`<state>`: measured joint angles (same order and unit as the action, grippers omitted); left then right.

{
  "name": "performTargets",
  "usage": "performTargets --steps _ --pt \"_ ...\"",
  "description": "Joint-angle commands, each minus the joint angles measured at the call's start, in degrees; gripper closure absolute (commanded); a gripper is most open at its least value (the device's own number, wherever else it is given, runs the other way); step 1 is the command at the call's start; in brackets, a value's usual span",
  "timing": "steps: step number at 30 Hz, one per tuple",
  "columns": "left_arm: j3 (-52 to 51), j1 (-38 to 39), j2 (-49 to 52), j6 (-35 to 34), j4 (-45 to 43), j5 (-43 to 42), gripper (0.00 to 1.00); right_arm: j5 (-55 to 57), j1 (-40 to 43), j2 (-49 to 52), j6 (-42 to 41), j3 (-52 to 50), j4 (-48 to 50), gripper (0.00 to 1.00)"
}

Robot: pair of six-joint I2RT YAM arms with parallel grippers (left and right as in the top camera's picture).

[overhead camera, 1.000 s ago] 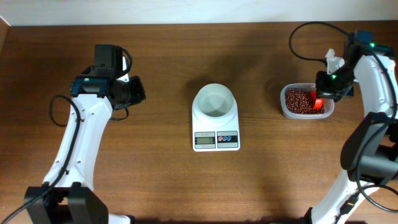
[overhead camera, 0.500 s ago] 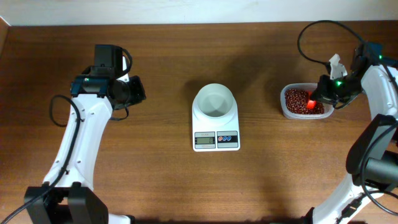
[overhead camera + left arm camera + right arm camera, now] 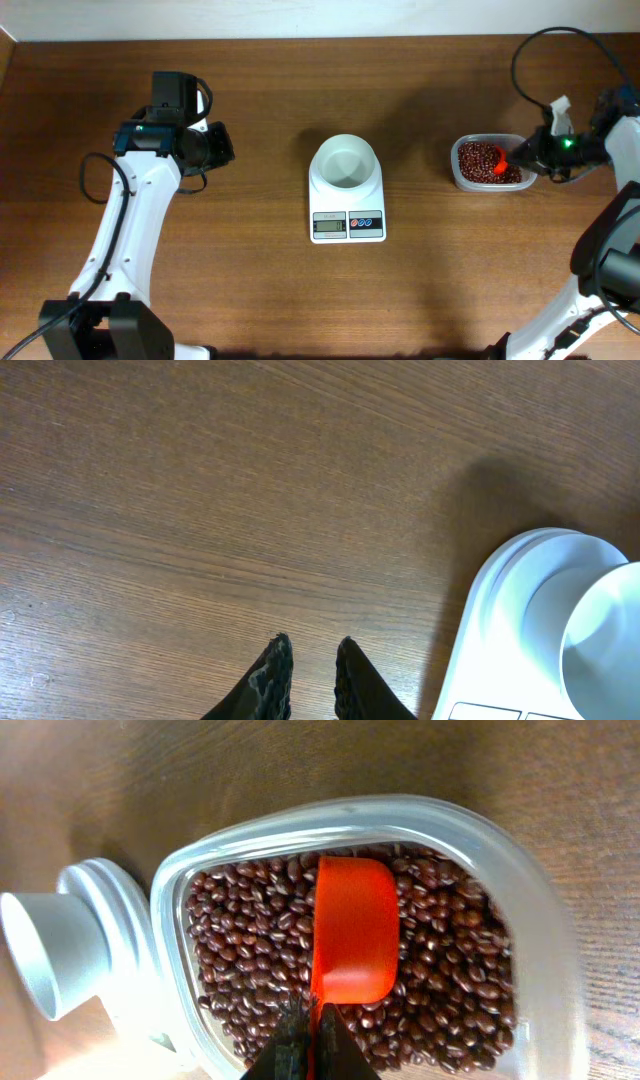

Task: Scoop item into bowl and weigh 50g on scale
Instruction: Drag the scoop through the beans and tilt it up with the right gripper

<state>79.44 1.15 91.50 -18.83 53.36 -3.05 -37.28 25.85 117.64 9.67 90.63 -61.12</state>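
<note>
The left gripper (image 3: 212, 148) hangs over the bare wooden table (image 3: 250, 290), well apart from the scale. In the left wrist view its dark fingers (image 3: 270, 682) stand a narrow gap apart with only tabletop showing between them, so it grips nothing

At the middle of the table sits the white scale (image 3: 347, 222), its display and three buttons on the near edge; the reading is too small to make out. The white bowl (image 3: 346, 163) stands upright on the scale's platform, and its inside shows only plain white

To the right, apart from the scale, is the clear plastic tub (image 3: 488, 138), holding the heap of dark red-brown beans (image 3: 478, 160) that covers its floor. The right gripper (image 3: 312, 1045) reaches in over the tub's right end, its fingers pinched tight on the handle of an orange scoop (image 3: 355, 930). The scoop's cup lies on the beans near the middle of the tub; how deep it sits in them I cannot tell
</note>
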Motion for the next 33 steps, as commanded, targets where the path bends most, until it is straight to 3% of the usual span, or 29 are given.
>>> performTargets --steps 1,16,33 --pt "0.3 0.2 0.5 0.9 -0.1 -0.6 0.80 -4.9 1.2 1.0 1.6 -1.4 -0.7 0.96" --pt "0.3 0.2 0.5 0.9 -0.1 -0.6 0.80 -9.1 1.6 1.0 2.3 -4.3 0.0 0.96" --pt "0.3 0.2 0.5 0.9 -0.1 -0.6 0.77 -17.2 8.8 1.0 2.3 -4.3 -0.7 0.96"
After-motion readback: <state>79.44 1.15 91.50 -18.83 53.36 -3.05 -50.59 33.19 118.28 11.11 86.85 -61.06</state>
